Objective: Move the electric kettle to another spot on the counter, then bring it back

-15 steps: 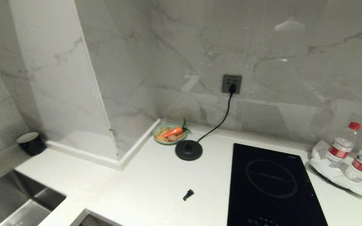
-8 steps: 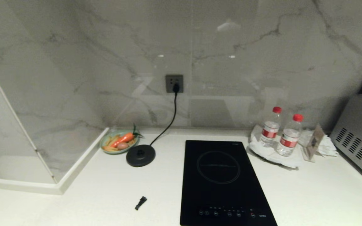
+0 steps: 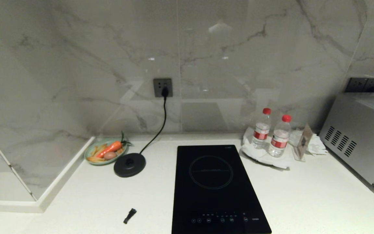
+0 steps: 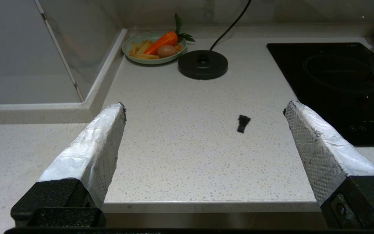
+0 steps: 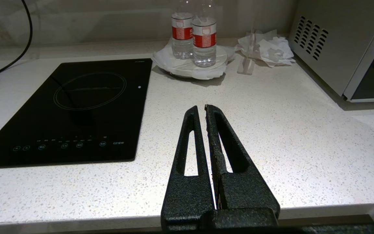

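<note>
The electric kettle is out of view in every view. The white speckled counter (image 3: 307, 198) runs across the head view, and neither arm shows there. In the left wrist view my left gripper (image 4: 205, 109) hangs open just in front of the counter's (image 4: 180, 156) front edge, its taped fingers wide apart with nothing between them. My right gripper (image 5: 201, 109) is shut and empty, level over the counter (image 5: 287, 130) to the right of the hob.
A round black base disc (image 3: 129, 164) with a cord to the wall socket (image 3: 162, 87) sits beside a plate of toy food (image 3: 105, 152). A black hob (image 3: 213, 185), two water bottles (image 3: 261, 129), a silver appliance (image 3: 359, 136) and a small black piece (image 3: 129, 215) are also on the counter.
The whole head view has swung to the right, so the camera has turned. The sink and corner at the left have left the picture; the silver appliance has come in.
</note>
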You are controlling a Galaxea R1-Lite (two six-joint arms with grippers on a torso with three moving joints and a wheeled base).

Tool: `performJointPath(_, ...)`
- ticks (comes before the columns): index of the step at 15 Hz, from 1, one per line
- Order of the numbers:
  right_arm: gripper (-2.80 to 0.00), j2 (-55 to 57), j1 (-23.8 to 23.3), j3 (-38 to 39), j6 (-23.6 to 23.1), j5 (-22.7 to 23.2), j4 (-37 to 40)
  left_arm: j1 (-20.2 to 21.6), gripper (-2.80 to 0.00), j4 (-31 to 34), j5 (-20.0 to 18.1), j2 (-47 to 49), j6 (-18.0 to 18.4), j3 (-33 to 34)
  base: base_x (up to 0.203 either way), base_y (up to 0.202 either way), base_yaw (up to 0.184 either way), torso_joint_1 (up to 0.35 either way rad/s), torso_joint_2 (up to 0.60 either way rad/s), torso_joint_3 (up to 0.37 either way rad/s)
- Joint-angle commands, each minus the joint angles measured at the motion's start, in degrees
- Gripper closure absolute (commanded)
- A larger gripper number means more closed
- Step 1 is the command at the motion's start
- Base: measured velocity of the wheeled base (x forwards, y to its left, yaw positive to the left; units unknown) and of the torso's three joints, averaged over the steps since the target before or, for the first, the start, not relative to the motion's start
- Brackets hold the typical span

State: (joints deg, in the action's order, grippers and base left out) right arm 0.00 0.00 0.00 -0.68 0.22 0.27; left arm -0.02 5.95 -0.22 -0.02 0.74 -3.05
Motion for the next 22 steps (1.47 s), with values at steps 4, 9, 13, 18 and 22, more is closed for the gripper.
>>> performJointPath(4, 0.00, 0.0, 0.0, 0.0, 0.0, 0.0, 0.0, -0.1, -2.80, 0.0, 0.0, 0.1, 0.0, 0.1, 0.000, 0.000, 0.000, 0.000, 0.00, 0.000)
performJointPath(9, 0.00, 0.0, 0.0, 0.0, 0.0, 0.0, 0.0, 0.0, -2.80, 0.0, 0.0, 0.1, -0.1, 0.1, 0.000, 0.000, 0.000, 0.000, 0.00, 0.000)
performJointPath(13, 0.00, 0.0, 0.0, 0.0, 0.0, 0.0, 0.0, -0.1, -2.80, 0.0, 0.0, 0.1, -0.1, 0.1, 0.000, 0.000, 0.000, 0.000, 0.00, 0.000)
performJointPath(18, 0.00, 0.0, 0.0, 0.0, 0.0, 0.0, 0.0, 0.0, -2.80, 0.0, 0.0, 0.1, -0.1, 0.1, 0.000, 0.000, 0.000, -0.071, 0.17, 0.097)
performJointPath(22, 0.00, 0.0, 0.0, 0.0, 0.0, 0.0, 0.0, -0.1, -2.80, 0.0, 0.1, 0.1, -0.1, 0.0, 0.000, 0.000, 0.000, -0.122, 0.31, 0.180)
